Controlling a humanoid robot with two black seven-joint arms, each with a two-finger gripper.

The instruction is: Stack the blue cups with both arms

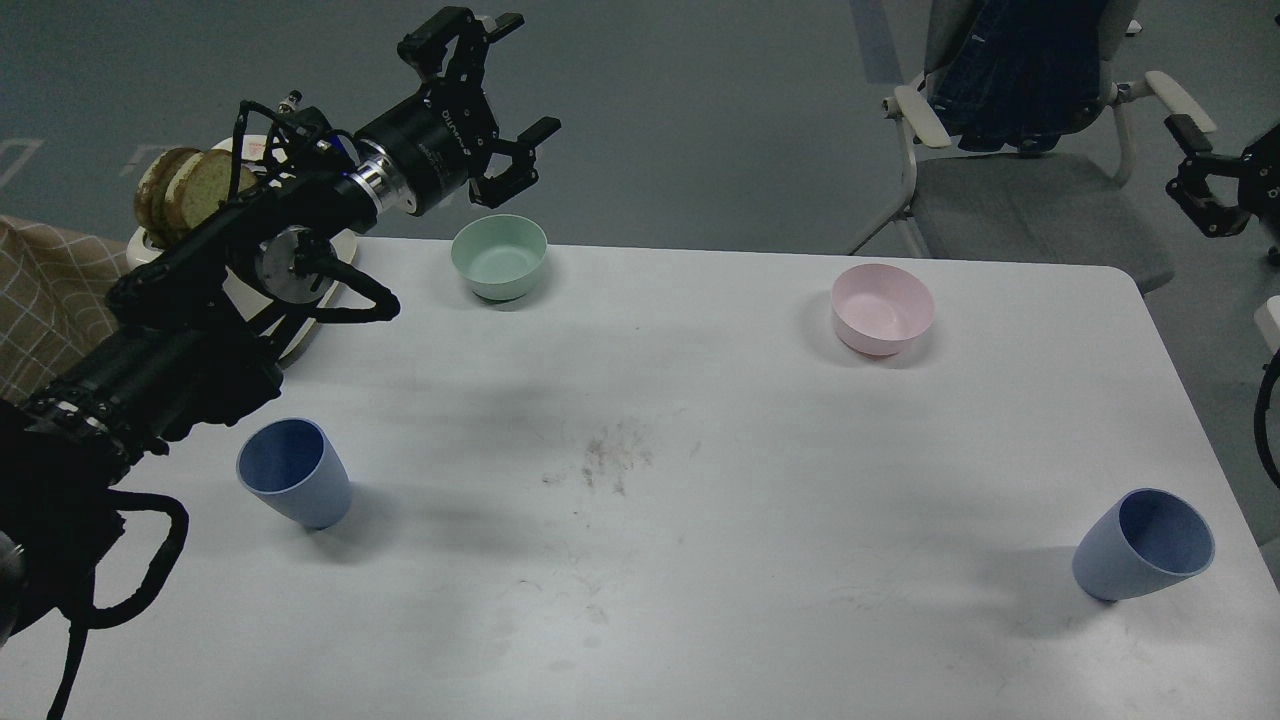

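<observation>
Two blue cups (295, 472) (1143, 545) stand well apart on the bench (700, 420); lower the spread, empty left gripper (515, 95) toward 7 o'clock onto the near cup; right gripper (1195, 190) open and empty.

A white tabletop (700, 520) with rounded corners fills most of the view, scuffed with dark smudges (610, 460) near its middle and crossed by soft shadows. Beyond it, plain grey-green floor (700, 100). At the far right stands a grey-seated chair (1010, 200) with pale armrests, dark blue cloth (1020, 70) draped over its back. A beige checked fabric (45, 290) shows at the left edge.
</observation>
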